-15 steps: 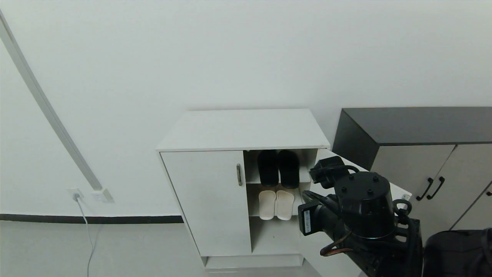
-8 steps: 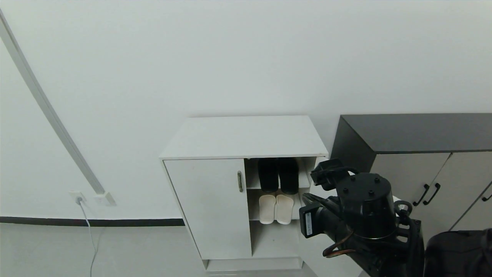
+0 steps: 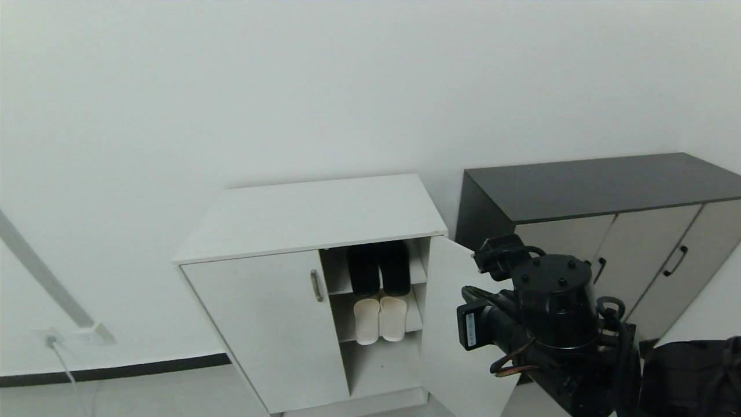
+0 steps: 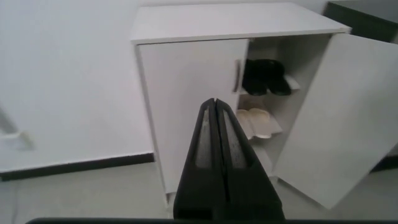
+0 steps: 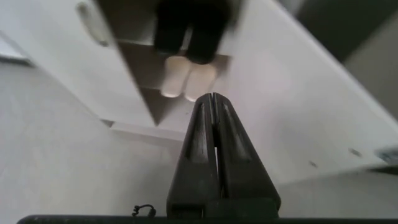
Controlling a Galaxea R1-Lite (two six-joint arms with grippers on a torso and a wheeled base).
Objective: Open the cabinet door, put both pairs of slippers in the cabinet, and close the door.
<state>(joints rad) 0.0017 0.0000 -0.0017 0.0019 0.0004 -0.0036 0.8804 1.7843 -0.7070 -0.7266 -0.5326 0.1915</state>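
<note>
The white cabinet stands against the wall, its left door closed and its right door swung open. Black slippers sit on the upper shelf and white slippers on the shelf below. My right arm hangs in front of the open door. My right gripper is shut and empty, pointing at the open compartment with the white slippers and the door beside it. My left gripper is shut and empty, well back from the cabinet.
A dark-topped sideboard with grey doors stands just right of the cabinet, behind the open door. A wall socket with a cable is at the far left. Bare floor lies in front of the cabinet.
The head camera has turned, so the cabinet and sideboard now sit further left in the picture. The open door shows more of its face. The slippers lie as before.
</note>
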